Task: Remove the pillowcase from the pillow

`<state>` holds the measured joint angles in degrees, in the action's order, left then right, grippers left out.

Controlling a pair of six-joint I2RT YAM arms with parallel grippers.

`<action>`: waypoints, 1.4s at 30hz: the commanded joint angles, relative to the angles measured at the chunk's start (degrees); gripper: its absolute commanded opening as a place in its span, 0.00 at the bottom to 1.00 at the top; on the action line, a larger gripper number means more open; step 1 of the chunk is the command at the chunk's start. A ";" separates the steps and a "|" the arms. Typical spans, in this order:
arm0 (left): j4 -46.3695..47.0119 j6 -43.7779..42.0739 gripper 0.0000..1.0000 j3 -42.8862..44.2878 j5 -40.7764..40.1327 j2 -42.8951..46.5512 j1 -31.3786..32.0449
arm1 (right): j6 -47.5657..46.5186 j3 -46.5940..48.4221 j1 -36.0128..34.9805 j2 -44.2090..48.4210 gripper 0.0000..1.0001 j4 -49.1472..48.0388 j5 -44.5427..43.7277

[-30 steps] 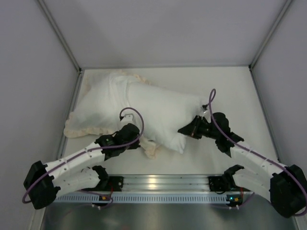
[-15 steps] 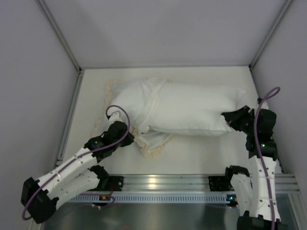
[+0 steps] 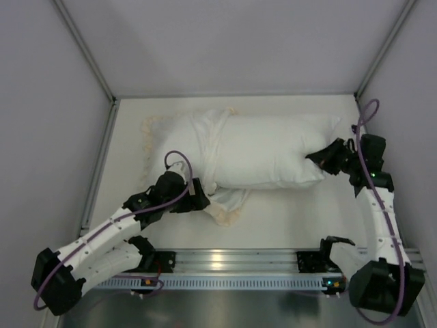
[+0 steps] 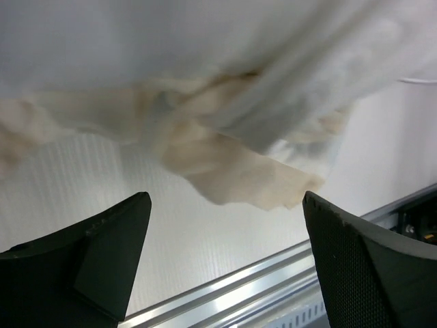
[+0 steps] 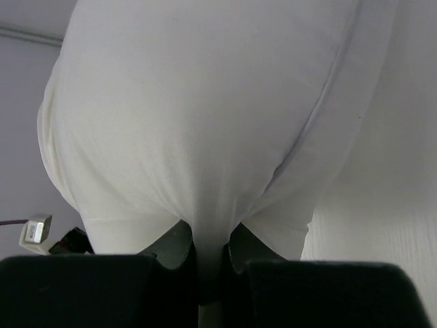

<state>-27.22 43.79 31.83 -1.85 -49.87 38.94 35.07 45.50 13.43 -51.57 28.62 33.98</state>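
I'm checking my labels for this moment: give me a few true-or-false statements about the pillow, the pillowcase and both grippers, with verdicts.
1. The right gripper pinches a fold of the pillow. True.
2. The left gripper is clamped on the pillowcase. False: its fingers stand wide apart with nothing between them, and the ruffled edge lies just ahead.
3. The pillowcase is fully off the pillow. False: in the top view it is bunched around the pillow's left end.
4. The pillow's right end is bare of the pillowcase. True.
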 commanded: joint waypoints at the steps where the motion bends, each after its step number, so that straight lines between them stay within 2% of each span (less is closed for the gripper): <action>1: 1.91 -2.57 0.96 4.80 5.27 3.19 0.35 | -3.51 5.56 -10.14 -6.95 0.00 -6.30 1.98; 5: -2.37 -2.40 0.99 9.03 2.04 8.37 0.35 | -3.17 8.47 -9.14 -11.35 0.00 -5.07 -0.49; 6: -3.88 -1.18 0.99 10.60 -4.07 10.04 0.35 | -2.64 8.38 -5.82 -11.18 0.00 -5.24 -0.84; 9: -9.42 1.64 0.99 12.28 -13.67 11.54 0.35 | -0.18 8.38 -1.23 -8.56 0.00 -5.07 -9.43; 11: -11.44 3.48 0.99 13.25 -17.29 10.85 0.35 | -0.18 12.32 -0.95 -9.15 0.00 -3.58 -14.02; 15: -20.12 6.99 0.99 17.37 -27.57 4.54 0.35 | 0.26 20.41 2.64 -15.91 0.00 -2.25 -6.22; 18: -21.55 8.32 0.99 18.26 -32.95 0.14 0.26 | -1.49 24.81 3.18 -18.47 0.00 -0.67 -3.39; 21: -21.56 10.52 0.99 17.22 -33.75 -4.25 0.17 | -2.37 24.56 5.19 -19.44 0.00 -0.85 -2.69; 27: -13.21 12.81 0.99 8.52 -29.53 -10.42 -0.09 | 0.52 21.22 11.35 -23.75 0.00 -5.93 2.40; 34: -4.52 11.94 0.99 -0.54 -29.44 -9.55 -0.18 | 1.84 21.04 13.11 -26.04 0.00 -10.33 6.62; 37: 2.07 10.00 0.98 -2.91 -28.13 -8.67 -0.18 | 2.02 20.25 13.11 -25.16 0.00 -11.39 7.07; 39: 6.19 8.68 0.95 -4.23 -27.95 -8.75 -0.18 | 1.76 20.25 13.37 -24.72 0.00 -11.40 7.24; 42: 10.07 6.75 0.74 -5.20 -28.21 -10.95 -0.53 | 1.93 20.60 14.08 -24.45 0.00 -11.75 7.86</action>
<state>-26.89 53.21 27.51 -29.45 -59.77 38.98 35.18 64.86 25.45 -78.94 25.32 40.45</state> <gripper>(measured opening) 0.783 0.065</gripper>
